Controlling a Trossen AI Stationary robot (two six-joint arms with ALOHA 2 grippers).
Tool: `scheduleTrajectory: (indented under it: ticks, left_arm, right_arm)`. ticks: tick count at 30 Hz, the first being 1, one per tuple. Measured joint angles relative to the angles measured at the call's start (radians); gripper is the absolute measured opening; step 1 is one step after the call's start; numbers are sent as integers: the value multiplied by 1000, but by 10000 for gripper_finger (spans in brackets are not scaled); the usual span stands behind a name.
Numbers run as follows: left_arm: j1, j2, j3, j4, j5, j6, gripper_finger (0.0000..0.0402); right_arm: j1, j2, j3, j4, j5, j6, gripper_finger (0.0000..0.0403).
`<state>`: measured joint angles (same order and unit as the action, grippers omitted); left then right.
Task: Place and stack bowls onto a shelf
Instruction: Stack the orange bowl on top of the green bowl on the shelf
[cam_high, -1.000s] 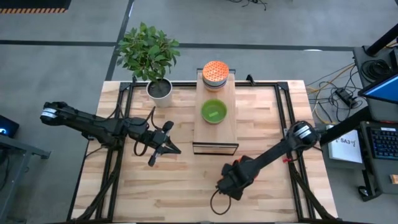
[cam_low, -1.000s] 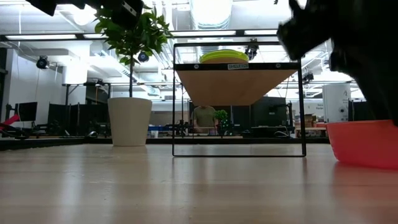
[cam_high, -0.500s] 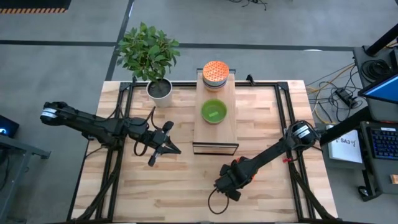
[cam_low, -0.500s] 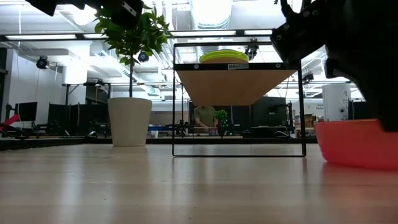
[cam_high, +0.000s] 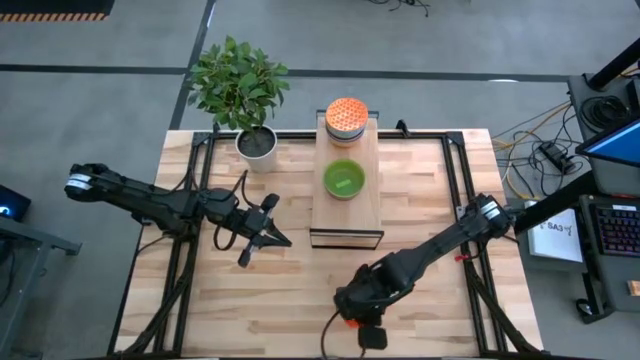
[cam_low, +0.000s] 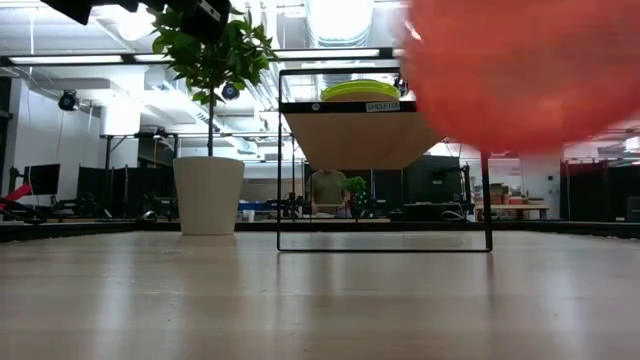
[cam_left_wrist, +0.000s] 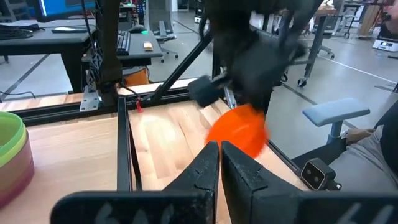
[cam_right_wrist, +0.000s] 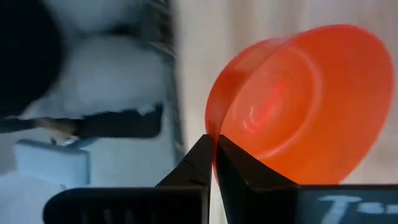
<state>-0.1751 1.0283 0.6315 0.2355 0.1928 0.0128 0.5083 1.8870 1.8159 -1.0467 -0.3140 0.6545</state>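
Observation:
A red bowl (cam_right_wrist: 298, 99) hangs tipped in the air near the table's front edge, with my right gripper (cam_right_wrist: 213, 146) shut on it. The low view shows it as a large blurred shape (cam_low: 520, 70), and the left wrist view shows it under the right arm (cam_left_wrist: 239, 127). On the shelf (cam_high: 347, 205) rest a green bowl (cam_high: 344, 180) and, at the far end, an orange patterned bowl stack (cam_high: 346, 117). My left gripper (cam_high: 272, 237) hovers shut left of the shelf, holding nothing. My right gripper pinches the red bowl's rim (cam_right_wrist: 214, 130) between its two fingers, at one spot on the edge. The bowl is lifted clear of the table and tipped on its side, the rest of it reaching away beyond the fingertips.
A white plant pot (cam_high: 256, 143) with a leafy plant stands at the far left of the table, next to the shelf. Dark metal rails (cam_high: 190, 200) run along both table sides. Bare wood (cam_high: 270, 300) lies near the front, left of my right gripper.
My right gripper has shut on the red bowl's rim and gone a little toward the table's left and near edges. The bowl, which stood on the table, is now lifted clear and tipped, close in front of the low camera.

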Motion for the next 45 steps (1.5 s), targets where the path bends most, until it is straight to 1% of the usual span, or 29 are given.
scheduleTrajectory:
  ticks: [3,5,6,8,11,14,16,17,18,20,24,28,30,32,33,34,38,41,45]
  left_arm:
    - [0,0,0,0,0,0,0]
    - [0,0,0,2,0,0,0]
    - [0,0,0,2,0,0,0]
    - [0,0,0,2,0,0,0]
    - [0,0,0,3,0,0,0]
    - [0,0,0,3,0,0,0]
    - [0,0,0,4,0,0,0]
    - [0,0,0,4,0,0,0]
    - [0,0,0,5,0,0,0]
    - [0,0,0,6,0,0,0]
    - [0,0,0,9,0,0,0]
    - [0,0,0,9,0,0,0]
    - [0,0,0,9,0,0,0]
    - [0,0,0,8,0,0,0]
    - [0,0,0,8,0,0,0]
    - [0,0,0,6,0,0,0]
    - [0,0,0,2,0,0,0]
    - [0,0,0,2,0,0,0]
    - [0,0,0,0,0,0,0]
  right_arm:
    - [0,0,132,22,22,-130,8]
    - [0,0,220,18,87,-256,8]
    - [0,0,264,12,137,-324,8]
    - [-1,0,345,-28,279,-437,8]
    - [-21,-2,446,-150,485,-549,8]
    - [-72,-2,517,-320,647,-594,8]
    - [-120,-2,541,-422,738,-604,8]
    - [-148,-7,540,-455,774,-609,8]
    - [-181,-15,534,-479,785,-614,8]
    - [-256,-16,532,-518,762,-617,9]
    - [-395,-1,529,-522,701,-647,9]
    - [-490,15,528,-523,653,-662,9]
    - [-524,19,528,-524,572,-671,9]
    - [-549,19,528,-525,462,-699,9]
    - [-555,19,528,-525,431,-700,9]
    - [-558,19,528,-525,428,-699,9]
    - [-562,21,526,-525,469,-695,20]
    - [-562,22,525,-525,472,-687,45]
    - [-561,22,525,-525,471,-670,90]
